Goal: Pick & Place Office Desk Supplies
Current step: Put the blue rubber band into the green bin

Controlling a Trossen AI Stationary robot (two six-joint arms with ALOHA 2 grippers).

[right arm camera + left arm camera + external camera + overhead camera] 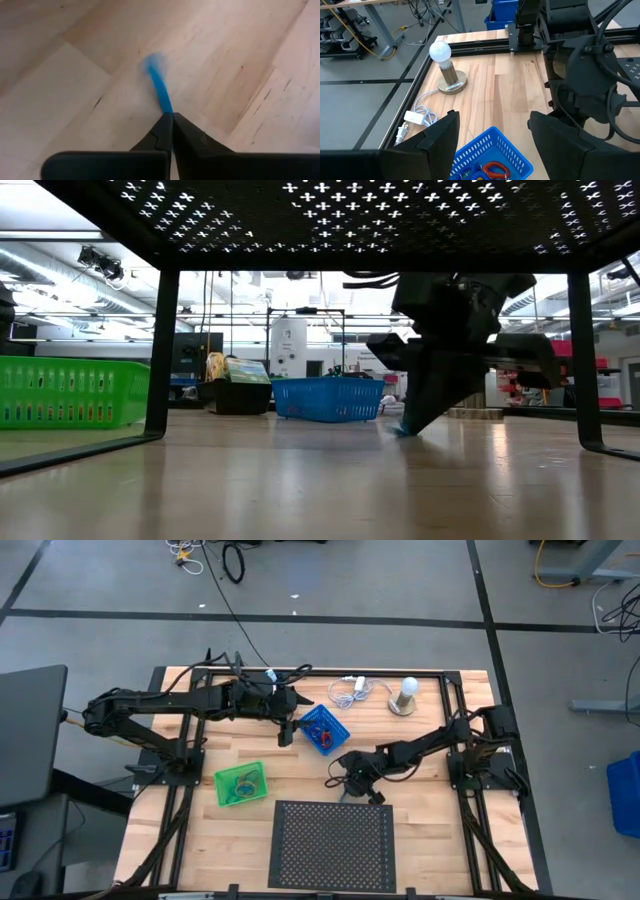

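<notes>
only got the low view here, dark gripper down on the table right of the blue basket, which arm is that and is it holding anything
Observer: That's the right gripper, shut on a thin blue loop.
Operator: where's the left one
Observer: The left gripper hangs open above the blue tray.
Operator: anything in that tray
Observer: Yes, a red loop lies inside it.
Operator: green tray empty?
Observer: No, the green tray holds small colourful items.

No text or label seems readable anywhere here.
</notes>
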